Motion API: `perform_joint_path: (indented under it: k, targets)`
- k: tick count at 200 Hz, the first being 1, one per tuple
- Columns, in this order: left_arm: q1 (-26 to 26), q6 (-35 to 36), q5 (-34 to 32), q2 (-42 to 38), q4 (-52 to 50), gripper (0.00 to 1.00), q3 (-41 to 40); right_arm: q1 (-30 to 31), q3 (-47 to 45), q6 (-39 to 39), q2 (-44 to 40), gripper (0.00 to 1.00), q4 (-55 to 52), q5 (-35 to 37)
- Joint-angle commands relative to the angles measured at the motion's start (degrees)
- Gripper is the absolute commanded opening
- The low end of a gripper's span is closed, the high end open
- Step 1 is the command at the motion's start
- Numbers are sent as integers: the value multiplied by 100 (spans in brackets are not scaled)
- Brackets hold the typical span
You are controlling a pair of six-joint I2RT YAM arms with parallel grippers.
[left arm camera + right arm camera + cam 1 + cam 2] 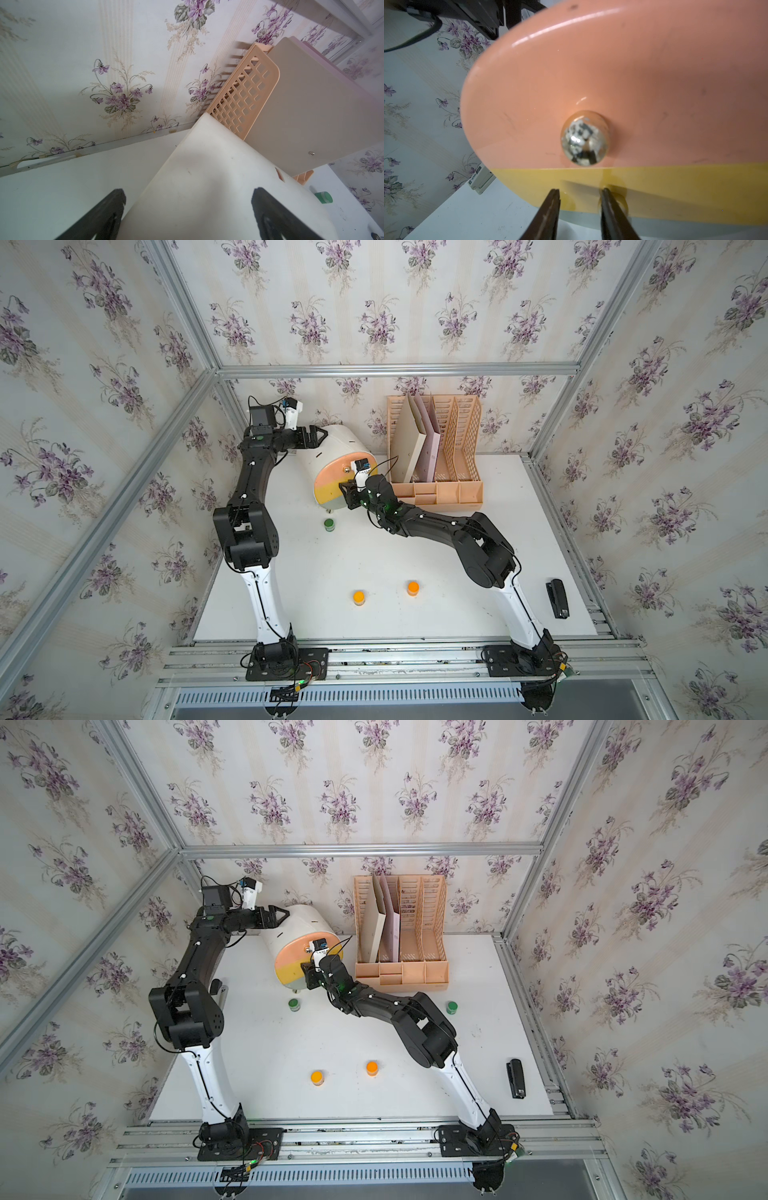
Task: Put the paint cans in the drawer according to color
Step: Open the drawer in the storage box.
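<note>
The drawer [332, 445] is cased in white, its fronts coloured peach-pink, yellow and grey-green, its knob [584, 138] shiny silver. An orange lid is seen on one paint can [358, 596] and on the neighbouring paint can [413, 587], and a green lid on a third paint can [329, 524]. The file rack [467, 435] is latticed peach, the stapler [557, 598] black, and the wallpaper [374, 302] pale-striped with violet flowers.

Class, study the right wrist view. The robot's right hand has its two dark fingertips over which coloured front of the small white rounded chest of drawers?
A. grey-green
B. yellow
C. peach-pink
B: in the right wrist view the right hand has both tips lying over the yellow drawer front, next to the peach-pink drawer front with its shiny silver knob.
</note>
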Motion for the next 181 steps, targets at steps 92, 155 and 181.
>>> perform_joint_path:
  k: [92,155,181]
  targets:
    - [3,56,72,-41,-91,99,-16,-28,-521,-33,-60,37,141,96]
    - [3,110,48,-52,-132,99,5,-68,-477,35,31,34,180,200]
    - [5,127,43,-57,-147,99,6,-79,-493,39,19,34,215,221]
